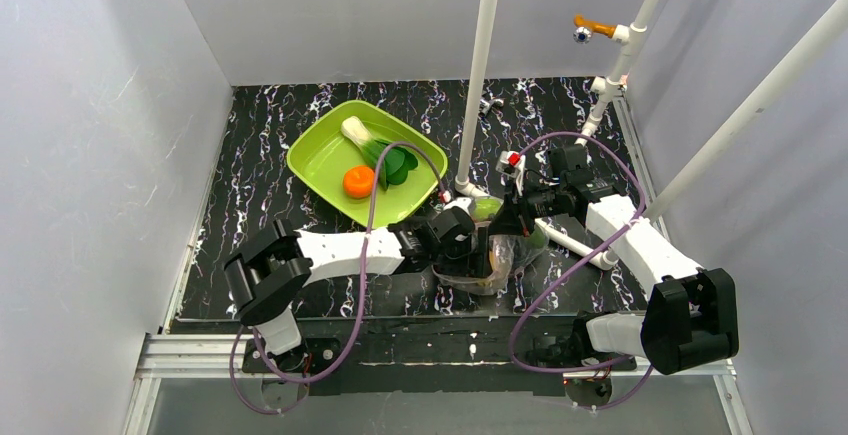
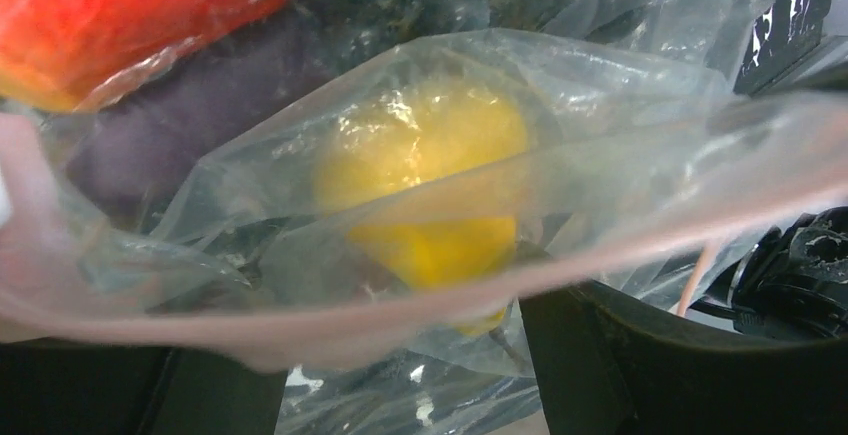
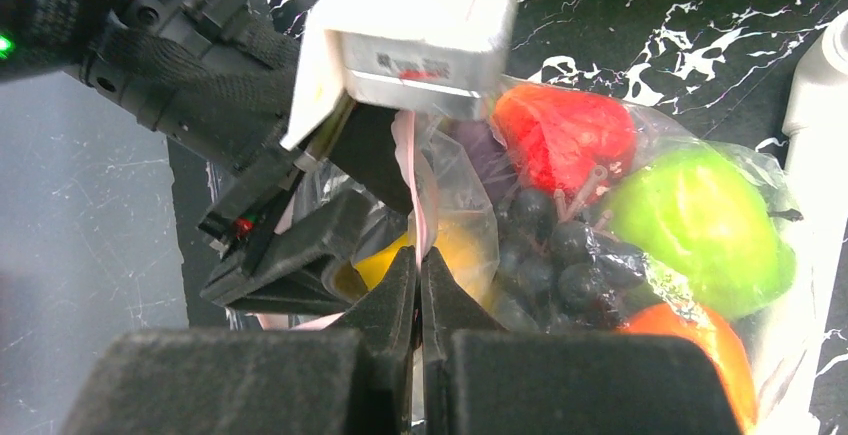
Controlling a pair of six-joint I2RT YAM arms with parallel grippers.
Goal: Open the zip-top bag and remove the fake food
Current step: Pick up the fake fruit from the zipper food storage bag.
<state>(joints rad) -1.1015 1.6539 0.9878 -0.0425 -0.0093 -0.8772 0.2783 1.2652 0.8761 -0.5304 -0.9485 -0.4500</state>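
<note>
The clear zip-top bag (image 1: 492, 263) lies between my two grippers near the front of the table. Through it in the right wrist view I see a red fruit (image 3: 565, 130), a green apple (image 3: 690, 215), dark grapes (image 3: 550, 245), an orange piece (image 3: 700, 355) and a yellow lemon (image 3: 465, 250). My right gripper (image 3: 418, 260) is shut on the bag's pinkish zip strip (image 3: 408, 155). My left gripper (image 2: 400, 375) is open at the bag mouth, its fingers (image 2: 640, 355) either side of the strip (image 2: 560, 265), with the lemon (image 2: 430, 185) just beyond. A leafy green (image 1: 365, 140) and an orange (image 1: 358, 182) lie on the lime-green tray (image 1: 320, 155).
An upright white pipe (image 1: 480, 75) stands just behind the bag. A slanted pipe (image 1: 750, 105) and taps (image 1: 595, 27) are at the back right. Grey walls close in both sides.
</note>
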